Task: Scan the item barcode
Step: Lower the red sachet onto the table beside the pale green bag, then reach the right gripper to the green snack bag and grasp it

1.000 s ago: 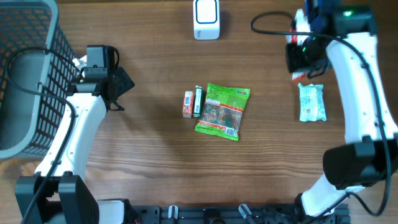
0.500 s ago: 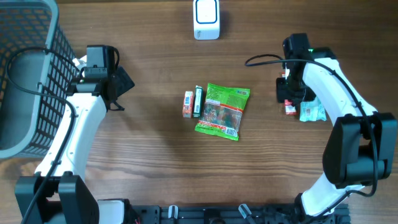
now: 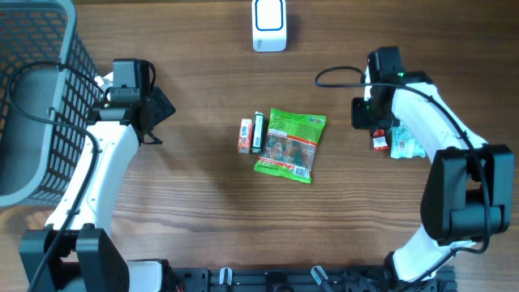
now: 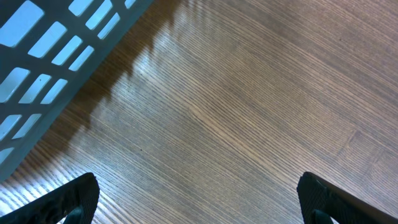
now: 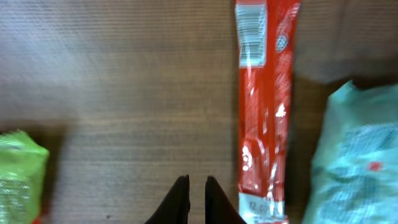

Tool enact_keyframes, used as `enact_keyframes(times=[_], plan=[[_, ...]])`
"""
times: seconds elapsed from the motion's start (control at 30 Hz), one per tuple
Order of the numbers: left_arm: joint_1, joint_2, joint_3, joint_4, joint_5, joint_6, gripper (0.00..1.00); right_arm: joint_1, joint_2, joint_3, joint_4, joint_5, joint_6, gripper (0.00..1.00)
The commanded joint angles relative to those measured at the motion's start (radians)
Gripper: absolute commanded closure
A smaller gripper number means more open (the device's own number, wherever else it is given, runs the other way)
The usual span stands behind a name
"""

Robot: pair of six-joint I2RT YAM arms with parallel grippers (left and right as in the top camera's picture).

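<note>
Hovering my right gripper [image 5: 197, 186], jaws shut on nothing, just beside the red packet [image 5: 264, 106] lying at right; left gripper [image 3: 158, 112] gapes idle. Packet not lifted, scanner [image 3: 268, 24] at far edge: scan not begun.

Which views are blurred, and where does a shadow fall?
Right wrist view: blurred, the red packet and its barcode look soft. Left wrist view: sharp wood grain; the basket casts a dark shadow on the table. Overhead view: sharp, evenly lit.

Matt grained wood table [image 5: 112, 93], glossy red film wrapper [image 5: 264, 112], blurred pale packet [image 5: 354, 162] perhaps plastic
</note>
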Motion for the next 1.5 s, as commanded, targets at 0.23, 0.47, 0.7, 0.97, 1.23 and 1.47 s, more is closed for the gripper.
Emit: enact_keyframes(times=[0.23,0.47,0.7,0.97,1.23,1.47], plan=[[0.004,0.005,0.001,0.002,-0.013,0.008,0.0,-0.003,0.006,-0.21,0.292,0.259,0.097,0.9],[0.004,0.005,0.001,0.002,-0.013,0.008,0.0,-0.005,0.005,-0.203,0.293,0.394,0.093,0.93],[0.004,0.005,0.001,0.002,-0.013,0.008,0.0,-0.005,-0.076,-0.08,0.177,0.143,0.037,0.72],[0.004,0.005,0.001,0.002,-0.013,0.008,0.0,-0.005,-0.196,-0.041,0.071,-0.473,0.045,0.56],[0.004,0.005,0.001,0.002,-0.013,0.008,0.0,0.138,-0.193,-0.122,0.117,-0.468,0.07,0.56],[0.004,0.005,0.001,0.002,-0.013,0.008,0.0,0.333,-0.19,-0.145,0.19,-0.321,0.07,0.5]])
